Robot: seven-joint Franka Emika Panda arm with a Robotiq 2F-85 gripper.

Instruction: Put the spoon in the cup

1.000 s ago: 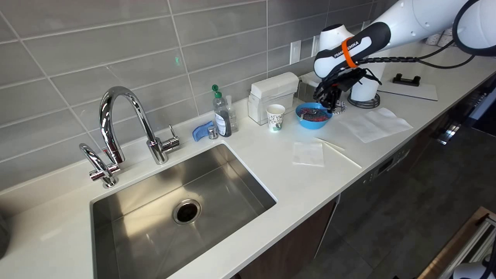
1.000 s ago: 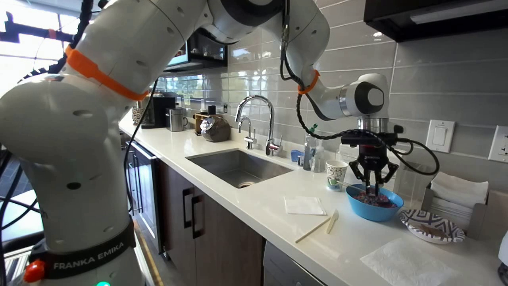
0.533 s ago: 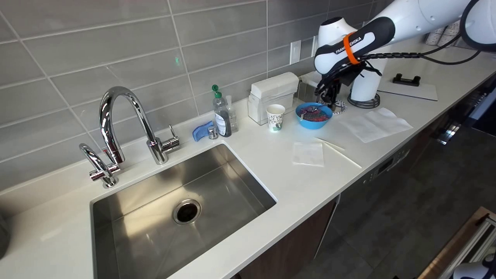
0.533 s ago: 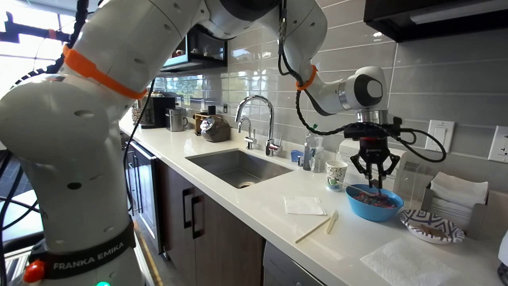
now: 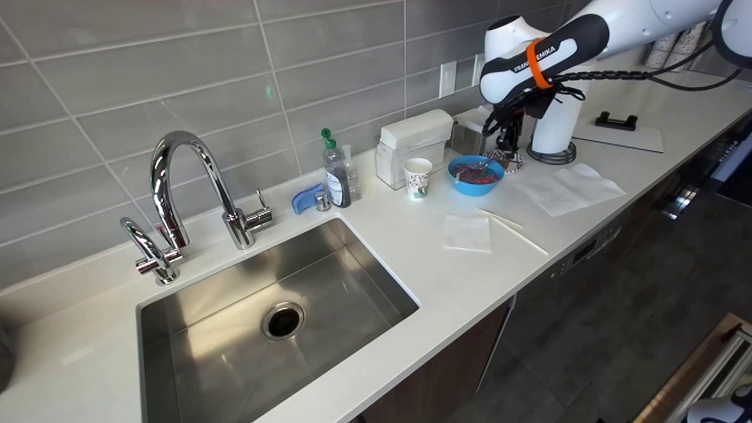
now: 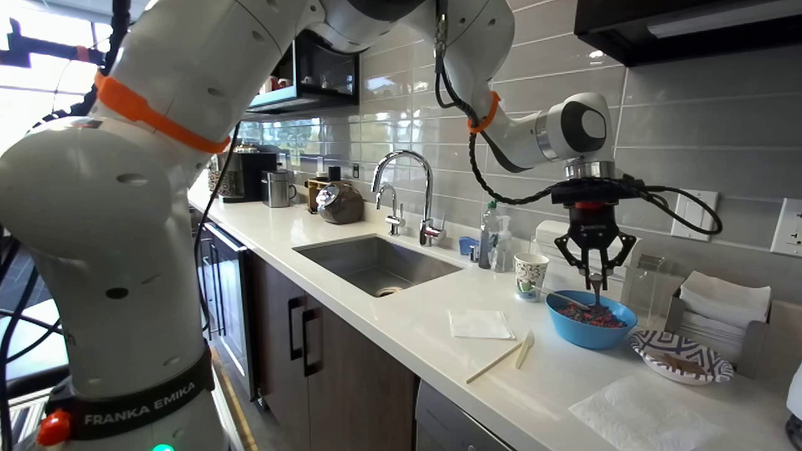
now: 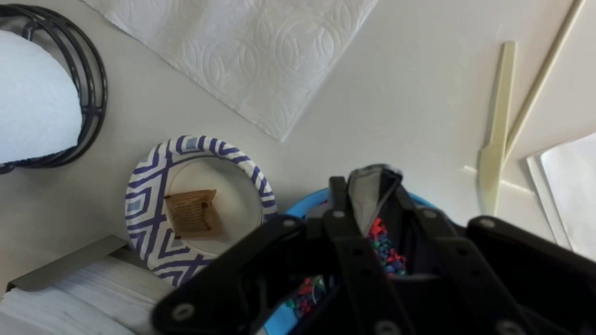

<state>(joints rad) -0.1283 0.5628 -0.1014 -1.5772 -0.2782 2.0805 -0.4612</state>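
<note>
My gripper (image 6: pixel 595 283) is above the blue bowl (image 6: pixel 586 335), its fingers shut on the dark grey spoon (image 6: pixel 597 298). The spoon hangs steeply, with its lower end at the bowl's contents; I cannot tell whether it touches them. In the wrist view, the spoon's shiny handle end (image 7: pixel 365 197) shows between the gripper's fingertips (image 7: pixel 339 186). The gripper also shows in an exterior view (image 5: pixel 507 147). The white patterned cup (image 6: pixel 531 276) stands upright beside the bowl, towards the sink, and also shows in an exterior view (image 5: pixel 418 178). It is out of the wrist view.
A pale utensil (image 6: pixel 557 296) leans on the bowl's rim. A patterned paper plate (image 6: pixel 683 357) with a brown packet (image 7: pixel 193 213), a paper-towel roll (image 5: pixel 557 126), a napkin (image 5: pixel 570 189), a pale knife and stick, and soap bottles (image 5: pixel 336 179) are around.
My gripper has risen out of the bowl, drawing the spoon up with it. The bowl, cup and pale utensil have not moved.
</note>
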